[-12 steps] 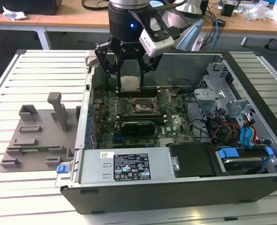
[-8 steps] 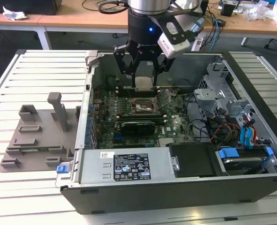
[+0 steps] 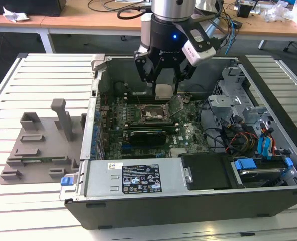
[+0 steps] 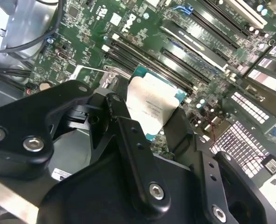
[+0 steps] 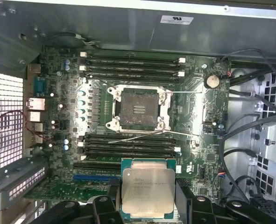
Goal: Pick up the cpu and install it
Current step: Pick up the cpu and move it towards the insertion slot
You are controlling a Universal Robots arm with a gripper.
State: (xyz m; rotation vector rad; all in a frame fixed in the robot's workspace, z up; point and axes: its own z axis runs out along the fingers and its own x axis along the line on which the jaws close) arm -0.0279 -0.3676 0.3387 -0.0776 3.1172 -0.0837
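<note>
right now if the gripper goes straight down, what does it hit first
Likely the memory slots beside the open socket, not the socket itself, and the chip in the gripper would touch first. Depth is unclear.

Pretty clearly a robotics lab or workshop: opened-up PC case (image 3: 138, 178) sitting on a white slatted bench (image 3: 37, 70), wooden desks (image 3: 88, 21) behind with loose cables (image 3: 105, 6) everywhere.

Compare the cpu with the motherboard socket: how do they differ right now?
The cpu shows a pale silvery metal top; the socket is a dark square in a metal frame. The cpu is held in the tool, clear of the motherboard; the socket sits fixed on it, open and empty. Both are square.
</note>
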